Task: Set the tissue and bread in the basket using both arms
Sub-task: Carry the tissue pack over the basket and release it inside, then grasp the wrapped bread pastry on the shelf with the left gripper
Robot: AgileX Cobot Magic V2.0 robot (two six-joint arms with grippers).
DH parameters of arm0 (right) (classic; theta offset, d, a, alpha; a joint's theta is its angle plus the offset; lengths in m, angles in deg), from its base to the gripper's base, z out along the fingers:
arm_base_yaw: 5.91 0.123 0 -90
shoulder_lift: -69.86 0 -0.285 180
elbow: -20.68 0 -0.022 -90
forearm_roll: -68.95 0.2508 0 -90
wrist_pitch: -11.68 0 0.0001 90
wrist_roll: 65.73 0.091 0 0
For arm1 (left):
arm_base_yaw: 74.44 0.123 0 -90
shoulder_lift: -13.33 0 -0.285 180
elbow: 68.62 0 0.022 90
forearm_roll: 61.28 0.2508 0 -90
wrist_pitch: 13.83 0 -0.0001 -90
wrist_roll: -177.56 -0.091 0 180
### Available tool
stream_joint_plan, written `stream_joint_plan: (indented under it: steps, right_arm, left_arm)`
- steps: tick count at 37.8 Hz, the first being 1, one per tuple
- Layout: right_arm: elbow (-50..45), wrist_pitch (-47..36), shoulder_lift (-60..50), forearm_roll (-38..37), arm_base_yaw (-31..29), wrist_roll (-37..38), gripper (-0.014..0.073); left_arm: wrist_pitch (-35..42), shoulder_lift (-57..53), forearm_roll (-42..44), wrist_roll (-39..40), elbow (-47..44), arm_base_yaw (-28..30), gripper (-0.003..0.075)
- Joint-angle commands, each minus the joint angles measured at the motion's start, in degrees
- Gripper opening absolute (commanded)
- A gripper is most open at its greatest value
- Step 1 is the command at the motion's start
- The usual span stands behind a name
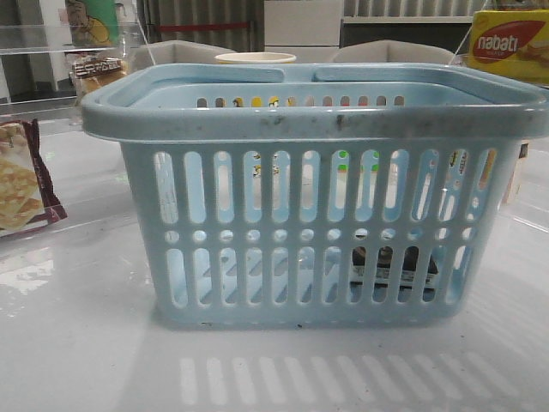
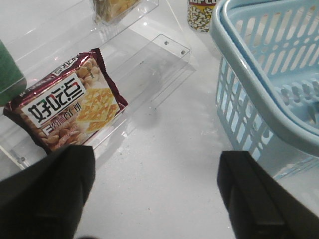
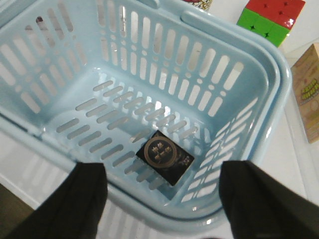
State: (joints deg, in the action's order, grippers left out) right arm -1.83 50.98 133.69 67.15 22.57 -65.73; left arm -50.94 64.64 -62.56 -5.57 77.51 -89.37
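Front view, left to right: a maroon-edged cracker packet [image 1: 24,176] is cut off by the left frame edge, glossy, lying on a clear acrylic stand. The basket [image 1: 313,193] fills the middle: light-blue plastic, vertical slots above and below a row of round holes, thick scuffed rim, handles folded flat. Through the lower right slots a dark flat shape shows, the tissue [image 1: 395,262], broken up by the bars and hard to read. Small green and yellow spots behind the upper slots cannot be identified. At far right a yellow box [image 1: 509,45] is cropped by the frame. Neither arm appears in this view. The bread cannot be made out in any view.

Left wrist view: left gripper [image 2: 157,194], black fingers spread wide with only bare table between them, holding nothing. The cracker packet [image 2: 70,107] lies on a clear acrylic stand [image 2: 149,64]; the basket's near corner [image 2: 264,89] is just beside the gripper.

Right wrist view: right gripper [image 3: 162,199] hangs over the basket [image 3: 75,59], fingers wide apart and empty. The tissue [image 3: 164,156] lies flat on the slotted floor toward one corner: dark rectangular pack with a round pale emblem. Beyond the rim sit a red-and-green cube [image 3: 270,19] and a tan box [image 3: 308,92], both cropped.
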Motion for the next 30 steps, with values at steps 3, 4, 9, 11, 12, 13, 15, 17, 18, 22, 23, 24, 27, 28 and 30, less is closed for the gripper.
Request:
stream_joint_plan:
  steps: [3,4,9,11,12,13,15,17,18,22,23,24,27,28,30]
  right_arm:
    - [-5.7,-5.2,-8.6,-0.7,-0.1,-0.5,0.0576]
    - [-6.9,-5.1,-9.6,-0.7,-0.1,-0.5,0.0576]
    - [-10.4,-5.1,-14.2,-0.7,-0.1,-0.5,0.0576]
    - [-11.1,-4.8,-15.3,-0.7,-0.1,-0.5,0.0576]
    - [-11.3,-4.4,-15.5,-0.7,-0.1,-0.5,0.0576]
    - [-11.4,-4.1,-15.8,-0.7,-0.1,-0.5,0.0576]
    - [-11.4,-3.2,-15.8,-0.7,-0.1,-0.5,0.0576]
    - [-11.4,-2.7,-15.8,-0.7,-0.1,-0.5,0.0576]
    - [-11.4,-2.4,-15.8,-0.7,-0.1,-0.5,0.0576]
    - [-11.4,-1.9,-15.8,-0.7,-0.1,-0.5,0.0576]
    - [-11.4,-1.9,-15.8,-0.7,-0.1,-0.5,0.0576]
    - [-11.4,-1.9,-15.8,-0.7,-0.1,-0.5,0.0576]
    - [-11.4,-1.9,-15.8,-0.7,-0.1,-0.5,0.0576]
    - [-11.4,-1.9,-15.8,-0.7,-0.1,-0.5,0.0576]
    - [-11.4,-1.9,-15.8,-0.7,-0.1,-0.5,0.0576]
  left_arm:
    - [8.2,0.0,-0.5,0.0,1.9,-0.5,0.0560]
    - [9.3,0.0,-0.5,0.0,1.9,-0.5,0.0560]
    - [14.0,0.2,-0.5,0.0,1.9,-0.5,0.0564]
    - [15.0,1.2,-0.5,0.0,2.7,-0.5,0.0564]
    - [14.9,1.9,-0.5,0.0,3.1,-0.5,0.0566]
    - [14.9,2.6,-0.5,0.0,3.8,-0.5,0.0568]
    - [14.7,4.6,-0.5,0.0,5.3,-0.5,0.0575]
    - [14.6,7.1,-0.4,0.0,7.0,-0.5,0.0576]
    - [14.6,8.5,-0.4,0.0,7.9,-0.5,0.0576]
    - [14.6,14.2,-0.1,0.0,11.6,-0.5,0.0576]
    - [14.6,15.6,0.0,0.0,12.9,-0.5,0.0576]
    - [14.6,17.4,0.0,0.0,13.9,-0.3,0.0576]
    - [14.6,22.2,0.0,0.0,17.9,0.9,0.0576]
    - [14.6,24.0,0.0,0.0,19.4,1.3,0.0577]
    - [14.4,27.4,0.0,0.0,22.3,2.2,0.0590]
